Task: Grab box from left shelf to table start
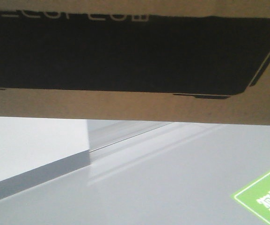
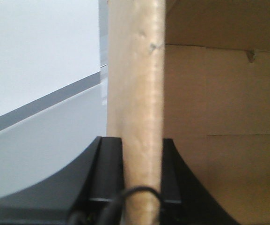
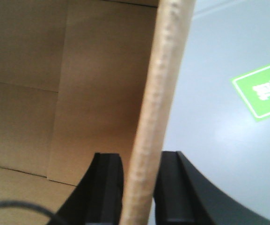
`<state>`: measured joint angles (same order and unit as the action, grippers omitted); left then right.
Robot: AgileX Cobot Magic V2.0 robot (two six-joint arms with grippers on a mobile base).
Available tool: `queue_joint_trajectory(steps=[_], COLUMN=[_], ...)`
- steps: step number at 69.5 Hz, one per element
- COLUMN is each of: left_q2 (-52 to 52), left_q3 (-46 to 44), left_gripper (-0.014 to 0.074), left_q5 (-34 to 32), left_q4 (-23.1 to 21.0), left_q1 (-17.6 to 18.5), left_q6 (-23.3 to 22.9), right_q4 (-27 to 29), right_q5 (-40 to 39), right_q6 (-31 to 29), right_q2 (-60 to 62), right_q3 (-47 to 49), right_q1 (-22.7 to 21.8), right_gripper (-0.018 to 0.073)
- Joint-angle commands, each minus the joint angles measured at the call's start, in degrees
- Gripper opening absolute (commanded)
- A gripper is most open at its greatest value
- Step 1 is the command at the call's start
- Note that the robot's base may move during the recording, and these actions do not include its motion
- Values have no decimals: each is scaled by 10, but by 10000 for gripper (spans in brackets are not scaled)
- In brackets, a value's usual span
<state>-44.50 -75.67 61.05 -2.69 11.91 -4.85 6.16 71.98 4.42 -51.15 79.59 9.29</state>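
Left tool (image 2: pixel 139 143) and right tool (image 3: pixel 139 157) each pinch a wall of the brown box (image 1: pixel 135 105), black panel with white outline, held aloft; open grey floor (image 1: pixel 163 178) below; possibly the counter's white edge (image 1: pixel 32 140) left.

Front camera's pressed right up against the box (image 1: pixel 125 56), floor (image 1: pixel 172 178) below. Wrist cameras stare along the left end effector (image 2: pixel 139 143) and right end effector (image 3: pixel 139 157), box wall edge-on, close. Front and right share the green floor marking (image 1: pixel 266 197).
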Motion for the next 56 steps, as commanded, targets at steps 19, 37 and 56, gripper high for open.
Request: queue_joint_trajectory(steps=[19, 37, 56], left_q2=[10, 10, 10], left_q3=[-26, -26, -26], left_gripper=[-104, -104, -104], left_q5=[-99, -99, -99], left_q4=[-56, -56, -56], left_q1=[2, 2, 2], left_q6=[-9, -9, -9], right_q4=[-26, -26, -26], right_q5=[-19, -19, -19], right_q6=[-10, -10, -10], right_q2=[1, 1, 1], right_q3=[20, 20, 20], right_q1=[-1, -1, -1], right_gripper=[60, 60, 60])
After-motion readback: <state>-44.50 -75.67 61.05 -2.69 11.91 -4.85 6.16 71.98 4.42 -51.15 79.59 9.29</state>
